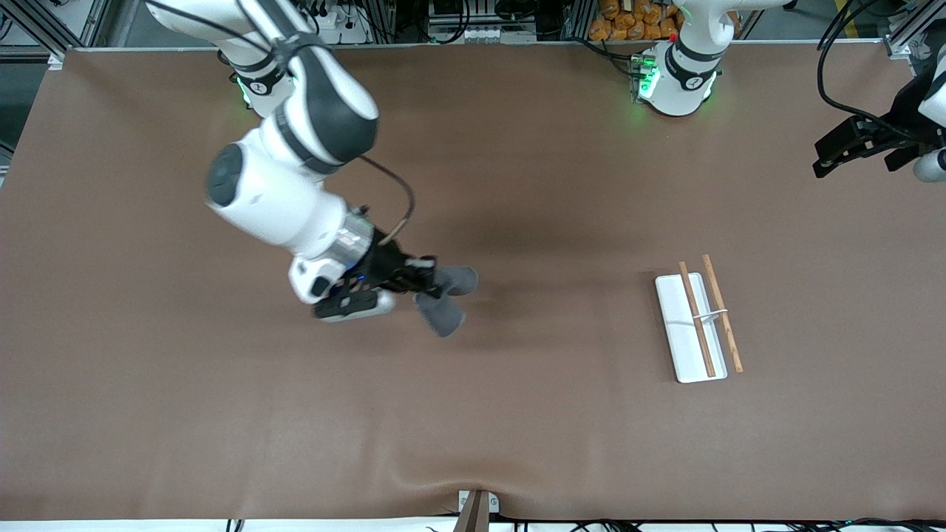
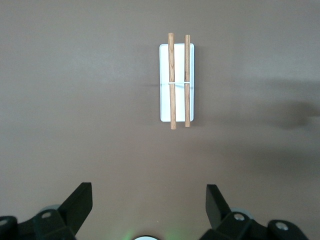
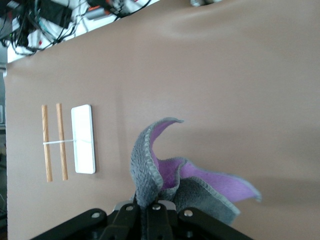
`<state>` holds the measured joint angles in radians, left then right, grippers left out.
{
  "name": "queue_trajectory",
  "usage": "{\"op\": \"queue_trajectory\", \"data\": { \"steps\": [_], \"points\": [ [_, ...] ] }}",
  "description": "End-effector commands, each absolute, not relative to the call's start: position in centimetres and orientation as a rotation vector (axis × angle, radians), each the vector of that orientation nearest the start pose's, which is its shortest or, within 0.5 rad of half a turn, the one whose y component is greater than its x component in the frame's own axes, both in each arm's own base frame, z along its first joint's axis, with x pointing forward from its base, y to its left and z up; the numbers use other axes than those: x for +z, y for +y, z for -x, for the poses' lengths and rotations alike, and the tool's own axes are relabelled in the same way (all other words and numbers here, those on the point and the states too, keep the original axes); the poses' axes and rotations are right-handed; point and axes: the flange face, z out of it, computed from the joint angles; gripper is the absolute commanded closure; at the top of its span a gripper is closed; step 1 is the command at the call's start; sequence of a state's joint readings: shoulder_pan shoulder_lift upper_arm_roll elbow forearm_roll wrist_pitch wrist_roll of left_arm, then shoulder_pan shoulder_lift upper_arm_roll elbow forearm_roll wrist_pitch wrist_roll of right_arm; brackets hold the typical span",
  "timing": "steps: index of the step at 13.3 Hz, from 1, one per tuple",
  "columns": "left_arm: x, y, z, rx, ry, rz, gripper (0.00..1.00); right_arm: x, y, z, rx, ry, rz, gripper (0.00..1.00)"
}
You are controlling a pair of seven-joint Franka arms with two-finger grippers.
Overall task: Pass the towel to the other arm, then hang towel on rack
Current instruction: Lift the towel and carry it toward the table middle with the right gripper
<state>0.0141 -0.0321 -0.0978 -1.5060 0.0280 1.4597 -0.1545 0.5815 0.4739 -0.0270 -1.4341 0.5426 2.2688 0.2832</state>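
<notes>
Right, nearest your camera is bare brown table, nothing on it. Next up, the right gripper hangs over the middle of the table, fingers pinched tight on the towel, which is clear of the surface; two flaps droop from the clamp, grey outside, purple lining showing in the right wrist view. Rack sits toward the left arm's end of the table, about level with the towel: white base, two brown rods, thin white crosspiece. It's well apart from the towel and nothing touches it. Farthest back, the left gripper waits in the air at its own end of the table, fingers spread wide and empty, camera looking at the rack.

Step in hand, as you'd judge it: the pass, not yet made. Towel is in the right gripper only. Next move calls for the two grippers to meet. You'd want the left fingers closing on a free flap before the right lets go, else the cloth drops. Hanging comes after.

No brand, label or readable writing anywhere
</notes>
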Motion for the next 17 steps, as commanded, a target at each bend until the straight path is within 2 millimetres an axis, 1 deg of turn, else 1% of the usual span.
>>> {"op": "queue_trajectory", "data": {
  "steps": [1,5,6,7,8,9,10,11,13,15,16,17],
  "points": [
    [65.9,-4.3,-53.0,0.022,-0.109,3.128,0.0,45.5,44.5,-59.3,-0.223,-0.101,2.604,1.0],
    [64.9,-5.0,-52.7,0.067,-0.09,3.125,0.0,44.6,51.3,-56.3,-0.279,-0.278,2.618,1.0],
    [64.1,-5.1,-52.5,0.095,-0.089,3.131,0.0,44.6,52.8,-55.5,-0.284,-0.313,2.615,1.0],
    [63.5,-5.2,-52.5,0.123,-0.096,3.155,0.0,44.9,53.2,-55.0,-0.278,-0.299,2.613,1.0],
    [63.2,-5.2,-52.4,0.142,-0.106,3.184,0.0,45.0,53.3,-54.9,-0.263,-0.25,2.614,1.0],
    [62.7,-5.4,-52.7,0.162,-0.132,3.201,0.0,45.1,53.4,-54.8,-0.239,-0.164,2.615,1.0],
    [62.3,-5.6,-53.0,0.179,-0.185,3.213,0.0,45.3,53.6,-54.5,-0.213,-0.069,2.611,1.0],
    [61.6,-6.3,-53.5,0.205,-0.252,3.226,0.0,45.5,54.3,-53.7,-0.179,0.026,2.607,1.0],
    [60.2,-7.9,-55.1,0.222,-0.44,3.28,0.0,45.8,54.9,-53.2,-0.109,0.269,2.582,1.0],
    [58.6,-9.9,-56.6,0.229,-0.526,3.324,0.0,46.9,55.6,-52.7,-0.062,0.453,2.533,1.0],
    [58.1,-10.5,-57.3,0.216,-0.59,3.334,0.0,47.6,56.0,-52.5,-0.045,0.527,2.505,1.0],
    [57.3,-12.2,-57.8,0.219,-0.635,3.342,0.0,48.0,56.2,-52.4,-0.029,0.59,2.482,1.0]
  ]
}}
